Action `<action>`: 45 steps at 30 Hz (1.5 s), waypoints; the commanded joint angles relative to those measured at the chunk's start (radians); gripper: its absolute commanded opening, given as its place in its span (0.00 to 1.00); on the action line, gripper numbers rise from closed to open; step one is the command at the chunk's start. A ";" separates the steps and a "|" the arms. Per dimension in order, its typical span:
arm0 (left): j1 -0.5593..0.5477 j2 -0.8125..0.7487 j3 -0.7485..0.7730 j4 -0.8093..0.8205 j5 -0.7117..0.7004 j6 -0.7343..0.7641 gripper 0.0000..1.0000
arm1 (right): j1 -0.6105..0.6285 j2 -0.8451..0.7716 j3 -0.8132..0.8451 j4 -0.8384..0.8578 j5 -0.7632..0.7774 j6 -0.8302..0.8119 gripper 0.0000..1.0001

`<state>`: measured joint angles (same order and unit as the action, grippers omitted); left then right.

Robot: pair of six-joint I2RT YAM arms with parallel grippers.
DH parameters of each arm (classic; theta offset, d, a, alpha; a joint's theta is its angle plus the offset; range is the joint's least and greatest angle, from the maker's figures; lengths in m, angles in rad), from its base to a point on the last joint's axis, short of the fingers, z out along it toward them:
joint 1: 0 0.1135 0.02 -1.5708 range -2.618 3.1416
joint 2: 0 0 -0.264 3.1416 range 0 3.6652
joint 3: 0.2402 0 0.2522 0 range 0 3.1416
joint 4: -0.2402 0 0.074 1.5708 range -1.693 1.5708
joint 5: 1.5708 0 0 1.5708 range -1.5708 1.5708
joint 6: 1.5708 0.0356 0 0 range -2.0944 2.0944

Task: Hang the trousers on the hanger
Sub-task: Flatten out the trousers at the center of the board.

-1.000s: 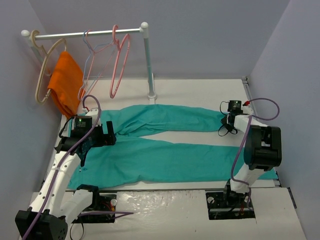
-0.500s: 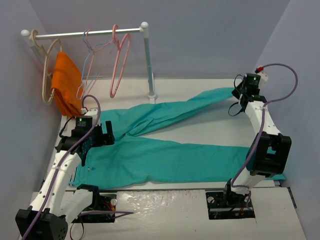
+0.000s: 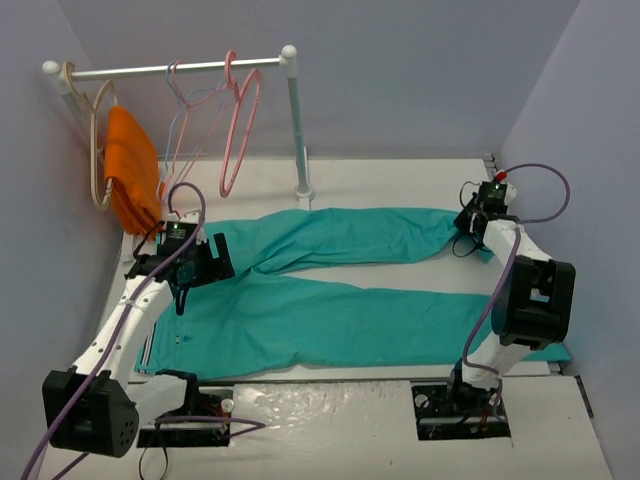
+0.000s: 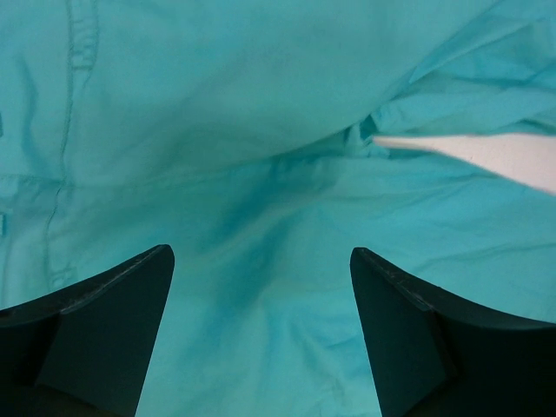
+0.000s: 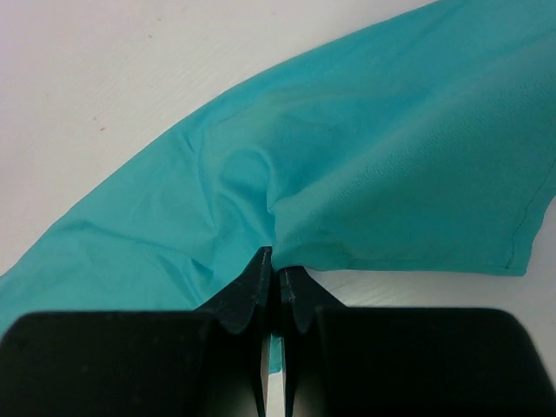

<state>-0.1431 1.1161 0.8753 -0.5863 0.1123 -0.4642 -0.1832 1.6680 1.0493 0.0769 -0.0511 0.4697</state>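
Note:
The teal trousers (image 3: 330,310) lie spread on the white table (image 3: 400,185), waist to the left and both legs running right. My left gripper (image 3: 218,262) hovers open over the crotch area; in the left wrist view its dark fingers (image 4: 113,330) stand wide apart above the trousers' fabric (image 4: 217,130). My right gripper (image 3: 465,225) is shut on the end of the far leg. The right wrist view shows that gripper (image 5: 278,261) pinching a bunched fold of the trousers (image 5: 391,156). The salmon-pink hanger (image 3: 240,130) hangs on the rail at the back left.
A white rail on a post (image 3: 298,120) stands at the back left. It carries an orange cloth (image 3: 135,180) on a thick beige hanger (image 3: 97,150) and thin pale hangers (image 3: 180,120). Grey walls close in both sides and the back.
My right gripper swung the far leg's end up toward the back right, then brought it back down and left. The left gripper shifted slightly and its jaws narrowed a little.

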 commanded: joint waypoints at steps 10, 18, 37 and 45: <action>-0.023 0.421 0.179 0.333 -0.203 -0.137 0.72 | 0.005 -0.076 -0.051 0.083 -0.056 -0.129 0.00; 0.021 0.665 0.273 0.361 -0.255 -0.136 0.65 | 0.003 -0.072 -0.084 0.104 -0.068 -0.133 0.00; 0.207 0.915 0.549 0.294 -0.223 -0.116 0.53 | -0.083 -0.075 -0.030 0.086 -0.035 -0.147 0.00; 0.258 0.822 0.530 0.286 -0.208 -0.102 0.51 | -0.084 -0.093 0.048 0.075 -0.049 -0.166 0.00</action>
<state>0.0508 2.0132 1.4112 -0.2971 -0.0581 -0.5836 -0.2539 1.6456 1.0177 0.1095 -0.1339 0.3353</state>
